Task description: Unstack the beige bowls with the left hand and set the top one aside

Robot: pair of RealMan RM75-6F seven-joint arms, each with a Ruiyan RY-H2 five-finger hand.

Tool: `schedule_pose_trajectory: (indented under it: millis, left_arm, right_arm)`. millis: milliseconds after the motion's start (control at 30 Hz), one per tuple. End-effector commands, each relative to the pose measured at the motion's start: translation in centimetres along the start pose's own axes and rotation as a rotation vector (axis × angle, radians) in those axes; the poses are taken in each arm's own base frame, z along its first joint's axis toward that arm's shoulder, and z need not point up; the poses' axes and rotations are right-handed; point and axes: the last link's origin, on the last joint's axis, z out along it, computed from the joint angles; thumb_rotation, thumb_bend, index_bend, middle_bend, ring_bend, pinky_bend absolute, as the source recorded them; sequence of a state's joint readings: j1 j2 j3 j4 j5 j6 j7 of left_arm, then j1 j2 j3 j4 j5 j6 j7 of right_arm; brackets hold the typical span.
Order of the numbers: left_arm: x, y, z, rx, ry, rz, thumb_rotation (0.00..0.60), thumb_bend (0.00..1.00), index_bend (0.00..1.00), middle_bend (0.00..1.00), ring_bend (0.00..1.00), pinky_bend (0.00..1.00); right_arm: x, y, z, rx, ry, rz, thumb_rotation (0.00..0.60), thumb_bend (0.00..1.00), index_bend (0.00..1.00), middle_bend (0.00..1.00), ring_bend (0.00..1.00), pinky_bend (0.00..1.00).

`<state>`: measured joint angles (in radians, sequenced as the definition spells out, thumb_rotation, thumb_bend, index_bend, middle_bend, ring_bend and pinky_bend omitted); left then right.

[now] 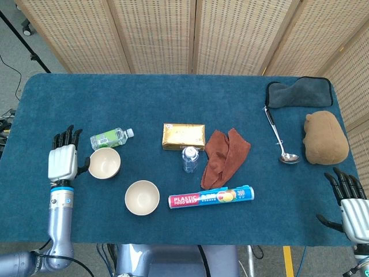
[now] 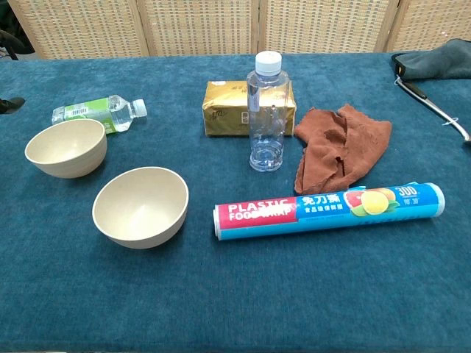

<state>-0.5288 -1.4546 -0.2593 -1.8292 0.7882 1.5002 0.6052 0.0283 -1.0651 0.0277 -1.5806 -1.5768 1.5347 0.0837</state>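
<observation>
Seeing two beige bowls point(image 1: 104, 163) point(image 1: 142, 197) sitting apart on bench point(image 1: 173, 109); left robot hand point(image 1: 62, 161) wide, empty, beside set-aside bowl. Judging unstacking done; planning retreat clear.

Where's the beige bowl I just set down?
The set-aside beige bowl stands upright at the table's left, beside the open left hand, just below the lying green-labelled water bottle.

Mid-frame: gold packet point(image 1: 183, 136), clear bottle point(image 1: 191, 159), rust cloth point(image 1: 225, 157), food-wrap roll point(image 1: 211, 198); left: green-labelled bottle point(image 1: 110, 138); right: ladle point(image 1: 280, 138), grey cloth point(image 1: 298, 93), brown plush point(image 1: 325, 137).
</observation>
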Motion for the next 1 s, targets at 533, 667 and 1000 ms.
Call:
schedule_pose_trajectory:
  millis: [533,667,1000]
  left_arm:
    - [1.6,-8.5,-10.8,0.014,0.132,-0.294,0.6,0.37,0.26,0.01,0.07,0.0]
    - [1.5,-9.1,-11.9,0.002,0.162,-0.324,0.6,0.37,0.28,0.01,0.07,0.0]
    - [0.9,-9.7,-13.0,-0.014,0.142,-0.316,0.6,0.36,0.28,0.01,0.07,0.0]
  right_arm:
    - [-0.3,-0.5,0.3,0.013,-0.003,0.002,0.6,0.1,0.08,0.0,0.0,0.05]
    - [-0.4,-0.4,0.4,0.007,-0.006,0.0,0.6,0.1,0.08,0.0,0.0,0.05]
    - [-0.9,-0.2,0.8,-0.008,-0.021,-0.01,0.6,0.1,0.08,0.0,0.0,0.05]
